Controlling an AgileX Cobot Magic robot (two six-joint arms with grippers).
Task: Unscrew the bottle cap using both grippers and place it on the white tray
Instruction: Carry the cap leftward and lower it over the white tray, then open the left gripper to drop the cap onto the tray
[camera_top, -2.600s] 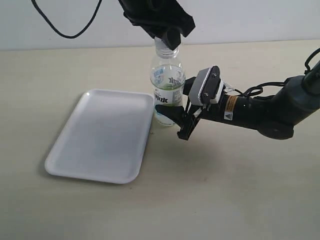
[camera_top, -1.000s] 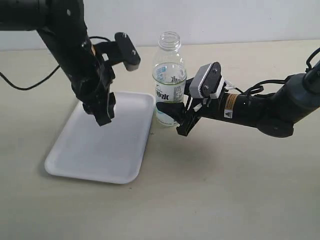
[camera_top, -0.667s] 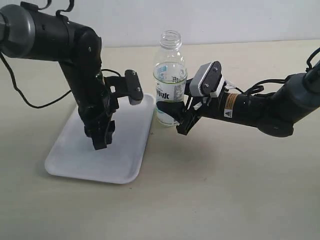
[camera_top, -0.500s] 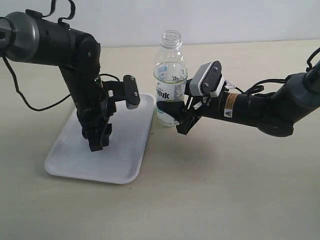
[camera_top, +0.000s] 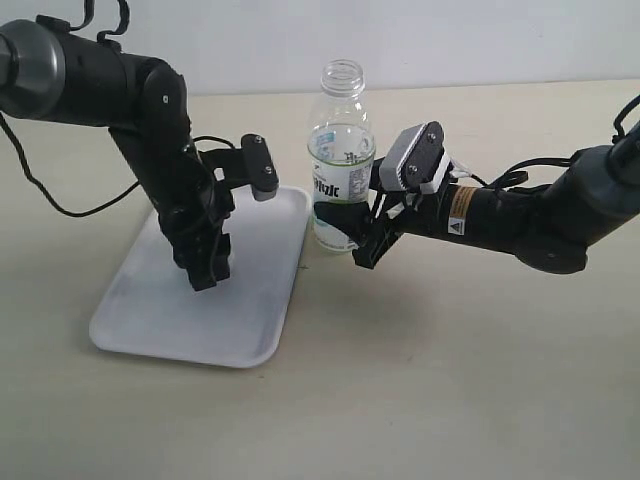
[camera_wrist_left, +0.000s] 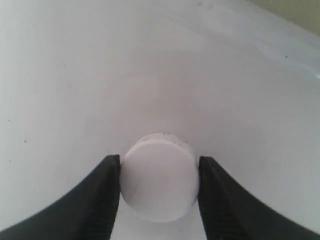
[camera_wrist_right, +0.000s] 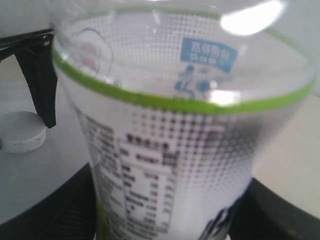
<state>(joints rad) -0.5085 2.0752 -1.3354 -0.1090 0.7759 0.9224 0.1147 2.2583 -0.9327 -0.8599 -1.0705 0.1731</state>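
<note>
Two grippers are at work, one on each task item. The left gripper (camera_top: 208, 278) points down over the middle of the white tray (camera_top: 140, 320), well inside its raised rim on every side. In the left wrist view its black fingers (camera_wrist_left: 106, 200) press against opposite sides of the bottle cap (camera_wrist_left: 159, 182), pinching it with the flat top in view. The right wrist view shows the cap low on the tray floor, apparently resting there, with one fingertip against its edge.

The right gripper (camera_top: 345, 238) reaches in sideways and clamps the lower body of the bottle (camera_top: 340, 150), one finger on each side of the label. The bottle stands upright on the table (camera_top: 450, 380) with its threaded neck bare and open.

The tray's nearest long edge runs just beside the bottle's base, with only a thin strip of table between them. A clear gap separates the left wrist's black block (camera_top: 260, 168) from the bottle. Bare table spreads wide in front of the tray and under the right arm.
</note>
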